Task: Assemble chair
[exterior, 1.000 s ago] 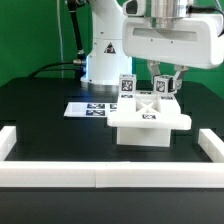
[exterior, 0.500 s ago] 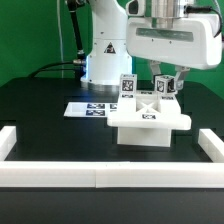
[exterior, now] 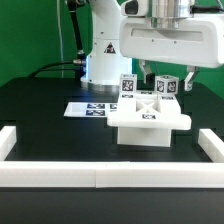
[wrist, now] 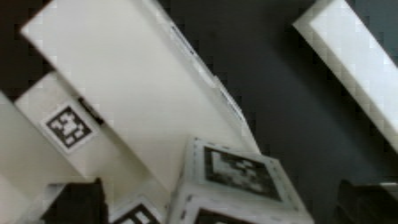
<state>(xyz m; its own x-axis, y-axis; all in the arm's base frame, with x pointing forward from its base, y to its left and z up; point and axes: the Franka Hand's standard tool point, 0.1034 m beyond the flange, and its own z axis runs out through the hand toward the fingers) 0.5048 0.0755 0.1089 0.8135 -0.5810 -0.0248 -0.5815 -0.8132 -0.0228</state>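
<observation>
Two fingers spread wide, we see: the gripper point(exterior: 166, 79) grips nothing, straddling the tagged post point(exterior: 167, 88) without clamping it. Our chair point(exterior: 148, 116) sits mid-desk point(exterior: 40, 105), beside the marker board point(exterior: 90, 108).

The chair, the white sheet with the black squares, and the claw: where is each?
chair point(exterior: 148, 124): exterior view, seat front.
marker board point(exterior: 84, 108): exterior view, flat top.
gripper point(exterior: 165, 79): exterior view, between fingertips.

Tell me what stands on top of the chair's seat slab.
On the seat slab two upright white posts stand at its rear: one tagged post toward the exterior view's left, another under the open gripper. How they join the slab cannot be seen.
</observation>
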